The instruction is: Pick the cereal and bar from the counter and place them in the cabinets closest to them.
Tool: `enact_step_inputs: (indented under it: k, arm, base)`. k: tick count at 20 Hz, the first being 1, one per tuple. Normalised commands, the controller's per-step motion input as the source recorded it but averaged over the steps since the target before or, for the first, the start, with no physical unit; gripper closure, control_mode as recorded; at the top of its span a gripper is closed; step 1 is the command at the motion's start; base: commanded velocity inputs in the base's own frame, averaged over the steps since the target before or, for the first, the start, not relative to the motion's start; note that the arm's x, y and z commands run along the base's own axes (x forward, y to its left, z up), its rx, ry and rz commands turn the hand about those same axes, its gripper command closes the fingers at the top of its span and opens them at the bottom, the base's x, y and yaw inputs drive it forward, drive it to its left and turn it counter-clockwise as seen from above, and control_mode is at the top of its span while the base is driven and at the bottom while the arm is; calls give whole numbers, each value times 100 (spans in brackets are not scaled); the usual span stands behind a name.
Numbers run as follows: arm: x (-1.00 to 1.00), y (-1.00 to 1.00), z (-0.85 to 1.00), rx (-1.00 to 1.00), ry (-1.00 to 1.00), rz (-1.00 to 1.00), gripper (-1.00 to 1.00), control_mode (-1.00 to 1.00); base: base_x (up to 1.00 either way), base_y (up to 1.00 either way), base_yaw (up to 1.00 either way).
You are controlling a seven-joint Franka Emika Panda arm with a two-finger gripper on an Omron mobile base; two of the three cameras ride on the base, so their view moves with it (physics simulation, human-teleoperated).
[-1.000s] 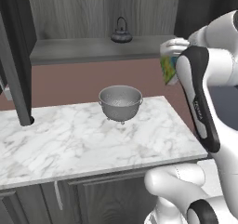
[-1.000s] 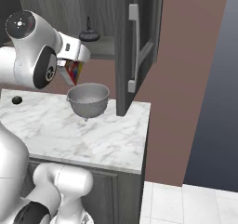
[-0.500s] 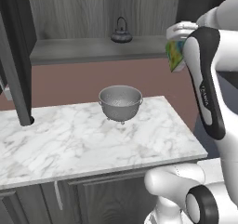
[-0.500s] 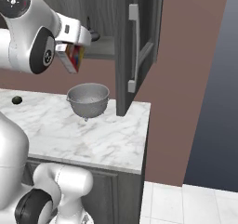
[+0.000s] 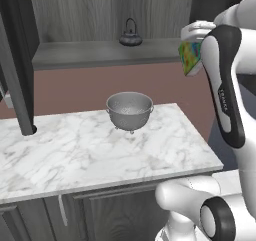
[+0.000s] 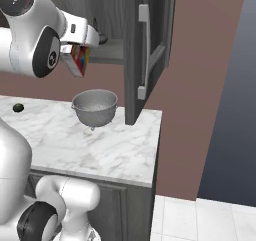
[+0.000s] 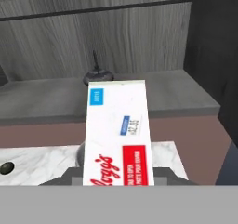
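- A simulated kitchen with a brown wall; the counter [image 5: 100, 155] is a white marble slab with grey veins, and above it the cabinets [image 5: 115, 15] stand with a door swung open [image 6: 150, 50], baring a flat grey shelf board [image 5: 100, 52].
- On that shelf sits a small dark kettle [image 5: 130, 35]; on the marble stands a metal colander [image 5: 130, 110], and a small black knob [image 6: 18, 107] lies well apart from it toward the far end.
- The gripper [image 6: 80, 47] is clenched on the cereal [image 7: 118, 130], which hangs in the air above the counter at about shelf height, near the open cabinet but not yet inside it; from the hand view the box faces the shelf with the kettle just behind its top edge.
- Progress, as I judge it: the cereal is lifted and carried most of the way (first half of the job nearly through); it remains to slide it onto the shelf and let go, then fetch the bar and stow that too.
- Hard to make out: the fingertips are covered by the box in the hand view, and the arm's own links cover much of the box in the left base view [image 5: 190, 57]; how the box stands against the shelf edge in depth I cannot tell; I can find no bar on the visible stretch of marble.
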Motion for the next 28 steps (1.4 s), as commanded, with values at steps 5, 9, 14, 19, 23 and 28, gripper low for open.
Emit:
enact_step_inputs:
  k: [5,9,14,19,23,28]
  arm:
    - [3,0,0,-3,4,2,100,-100]
    - [11,0,0,-2,-2,0,100,-100]
    - [26,0,0,0,-4,0,100,-100]
    - [38,0,0,0,-1,0,100,-100]
    - [50,0,7,0,0,0,100,-100]
    - [51,0,8,0,0,0,100,-100]
  base:
    - [0,0,0]
    - [0,0,0]
    - [0,0,0]
    - [0,0,0]
    - [0,0,0]
    - [0,0,0]
